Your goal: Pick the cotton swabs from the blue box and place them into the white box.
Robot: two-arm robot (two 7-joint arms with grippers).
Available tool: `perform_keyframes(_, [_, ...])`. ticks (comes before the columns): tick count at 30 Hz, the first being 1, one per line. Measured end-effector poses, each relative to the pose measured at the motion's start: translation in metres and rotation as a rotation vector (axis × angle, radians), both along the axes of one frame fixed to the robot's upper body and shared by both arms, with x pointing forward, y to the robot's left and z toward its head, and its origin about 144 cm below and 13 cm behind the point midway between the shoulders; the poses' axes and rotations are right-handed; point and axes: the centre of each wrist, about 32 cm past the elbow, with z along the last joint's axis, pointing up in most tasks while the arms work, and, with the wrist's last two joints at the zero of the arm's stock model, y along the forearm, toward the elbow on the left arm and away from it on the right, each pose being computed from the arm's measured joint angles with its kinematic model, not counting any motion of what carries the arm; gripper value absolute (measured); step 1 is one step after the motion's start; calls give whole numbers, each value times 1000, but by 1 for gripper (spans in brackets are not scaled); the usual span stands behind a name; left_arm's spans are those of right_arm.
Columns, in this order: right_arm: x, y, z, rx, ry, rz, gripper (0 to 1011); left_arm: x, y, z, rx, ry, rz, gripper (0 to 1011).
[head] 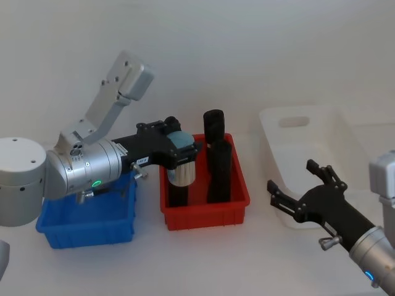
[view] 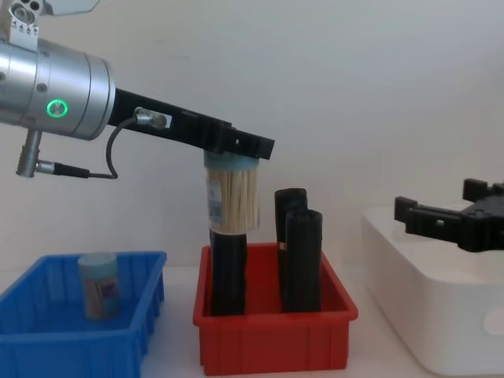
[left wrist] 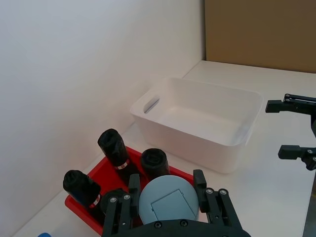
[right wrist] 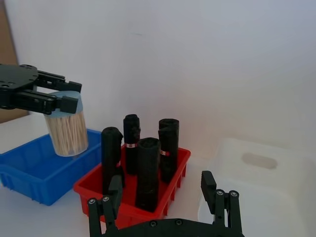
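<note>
Cotton swabs are none of them home yet. The large white smooth plastic box point(left wrist: 187, 148), well off to the right of the left pincer point(view: 240, 150), lies bare inside. The low bright blue plastic box point(view: 79, 346), below and to the left of that pincer, holds one small clear tub of swabs point(view: 98, 287) waiting its turn; the arm may hide others.

Directly beneath the pincer sits the red plastic bin point(view: 272, 346) of tall black rolls point(view: 303, 260).

The left pincer is clamped on the pale blue lid end of another tub point(view: 234, 197). It hangs upright, long axis vertical, lid uppermost, base pointing down at a roll, possibly grazing it. The carry across is about half done.

The right pincer point(head: 293, 176) hovers spread wide and empty at the white box's near edge.
</note>
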Motion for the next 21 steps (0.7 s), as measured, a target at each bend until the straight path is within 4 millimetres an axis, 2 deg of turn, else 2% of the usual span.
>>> perform_keyframes(13, [12,8,9,-57,-16,183,1001,0,-1,1,1,1,-9,656])
perform_keyframes(21, [28,20,15,-97,-25,312,1001,0,-2,1,1,2,-11,656])
